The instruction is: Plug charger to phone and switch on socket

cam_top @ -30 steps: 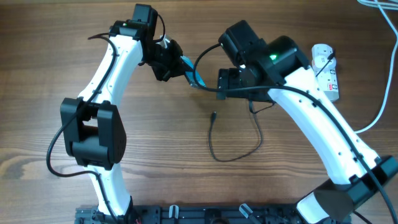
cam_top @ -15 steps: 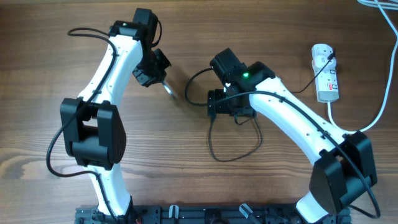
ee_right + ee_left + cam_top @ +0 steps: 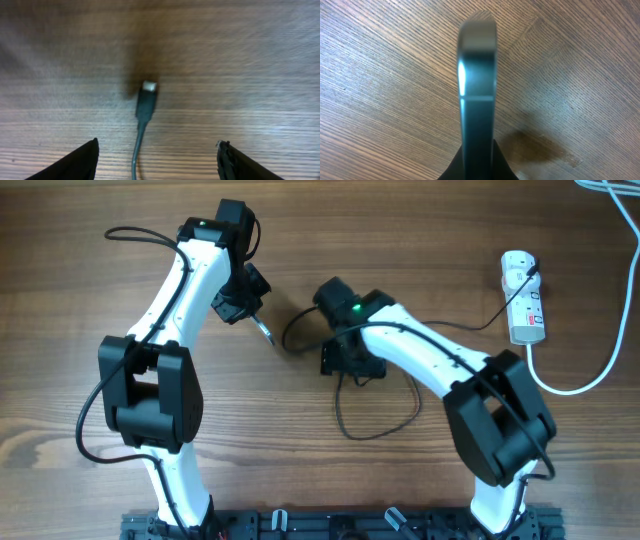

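Note:
My left gripper [image 3: 248,302] is shut on the phone [image 3: 263,329], which shows only as a thin edge-on sliver in the overhead view. In the left wrist view the phone [image 3: 477,85] stands edge-on between my fingers [image 3: 477,162], above bare wood. My right gripper [image 3: 345,362] is open and hovers over the charger's free end. In the right wrist view the small plug tip [image 3: 148,97] lies on the table between the spread fingers [image 3: 157,150], untouched. The dark charger cable [image 3: 345,420] loops toward the front. The white socket [image 3: 524,300] lies at the far right.
A thick white cable [image 3: 600,370] curves from the socket to the right edge of the wooden table [image 3: 80,330]. Another thin black lead runs from the socket toward the right arm. The arm bases stand at the front edge.
My right gripper has moved left and down, from beside the phone to over the charger's plug tip. My left gripper has drawn the phone back left and turned it edge-on.

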